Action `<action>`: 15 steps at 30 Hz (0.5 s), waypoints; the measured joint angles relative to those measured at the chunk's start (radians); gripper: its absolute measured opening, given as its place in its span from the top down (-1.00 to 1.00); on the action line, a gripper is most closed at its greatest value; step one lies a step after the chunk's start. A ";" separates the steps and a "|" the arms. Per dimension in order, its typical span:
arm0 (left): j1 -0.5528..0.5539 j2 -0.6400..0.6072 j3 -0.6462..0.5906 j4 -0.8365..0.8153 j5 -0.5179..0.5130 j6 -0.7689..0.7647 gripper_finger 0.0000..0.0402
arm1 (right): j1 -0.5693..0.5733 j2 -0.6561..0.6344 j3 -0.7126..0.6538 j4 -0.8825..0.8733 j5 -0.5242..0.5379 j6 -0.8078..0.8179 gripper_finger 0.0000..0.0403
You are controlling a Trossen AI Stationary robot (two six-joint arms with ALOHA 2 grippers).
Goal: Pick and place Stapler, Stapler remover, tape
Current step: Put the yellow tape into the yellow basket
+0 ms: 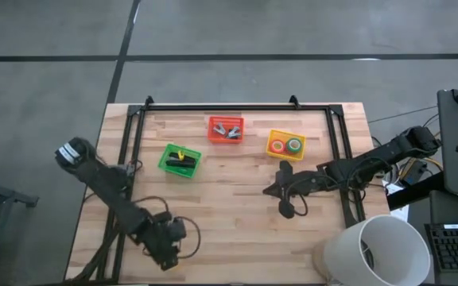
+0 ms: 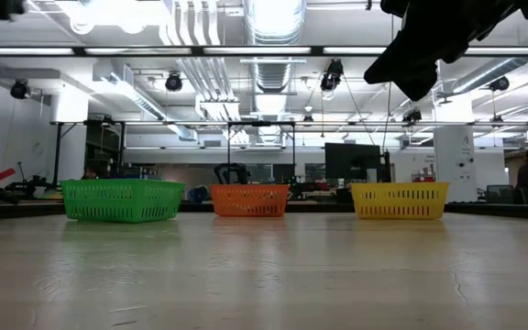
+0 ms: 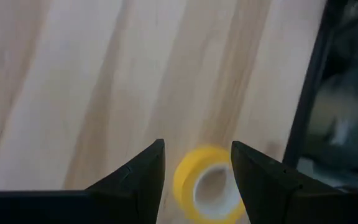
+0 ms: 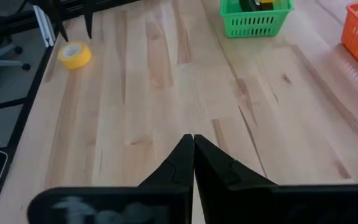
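At the lower left of the high view, left gripper: dark two-finger tool, low over the table's near-left corner; its fingers stand apart, straddling but not yet touching a roll.
Yellow tape roll: small bright yellow ring with a pale centre hole, lying flat on the wood between the open fingers; the right wrist view shows it near the table's dark edge rail, well apart from the baskets.
Step in hand: judged as the pick of this last loose roll, the grasp not yet made.
Next move: likely a short descent, then closing on the ring's rim, lifting, and carrying it across to the yellow basket.
Right gripper: waiting right of centre in the high view, fingers pressed together, holding nothing.
Yellow plastic mesh basket: upper right of centre, with a red and a green tape ring inside.
Green plastic mesh basket: upper left of centre, holding the small black bar-shaped stapler.
Orange plastic mesh basket: top centre, grey metal pieces inside, too small to identify.
Light wooden table: bare planks between baskets and grippers.
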 joint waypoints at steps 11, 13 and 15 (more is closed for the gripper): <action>-0.087 0.110 0.000 -0.040 0.012 -0.118 0.07 | 0.000 0.000 0.000 0.000 0.002 0.000 0.96; -0.087 0.123 0.001 -0.037 0.036 -0.129 0.07 | 0.000 0.000 0.000 0.000 0.002 0.000 0.96; -0.085 0.133 0.002 -0.034 0.059 -0.129 0.07 | 0.000 0.000 0.000 0.000 0.002 0.000 0.96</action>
